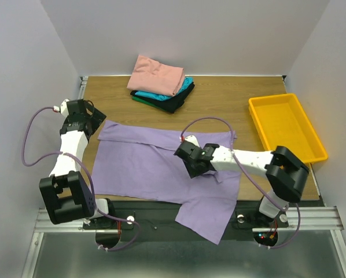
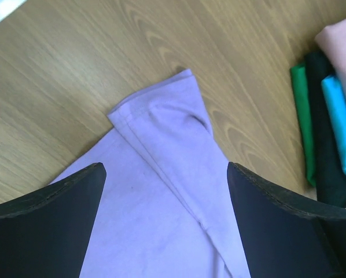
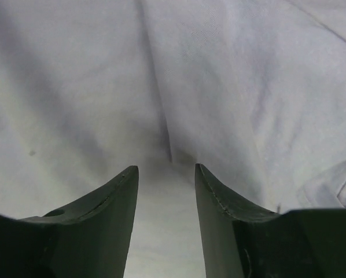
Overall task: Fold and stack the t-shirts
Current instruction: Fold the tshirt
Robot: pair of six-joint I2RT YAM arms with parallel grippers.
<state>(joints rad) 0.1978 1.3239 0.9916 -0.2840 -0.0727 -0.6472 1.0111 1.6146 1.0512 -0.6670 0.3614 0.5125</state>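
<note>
Beneath the right tool (image 3: pixel 167 174), fingers narrowly parted and low over cloth: light purple t-shirt (image 1: pixel 144 165), spread on the bench (image 1: pixel 231 95), a crease running ahead from the gap. Well to its right, yellow tray (image 1: pixel 286 124). Under the left tool (image 2: pixel 167 168), wide open: the shirt's folded corner (image 2: pixel 161 116). To its right, folded stack (image 1: pixel 161 84), salmon-pink over teal, black, green.

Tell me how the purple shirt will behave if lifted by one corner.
The purple shirt will probably flop and drape: it creases softly and one part hangs over the table edge. Likely light, being thin cloth. Pushed, it would probably bunch rather than slide.
</note>
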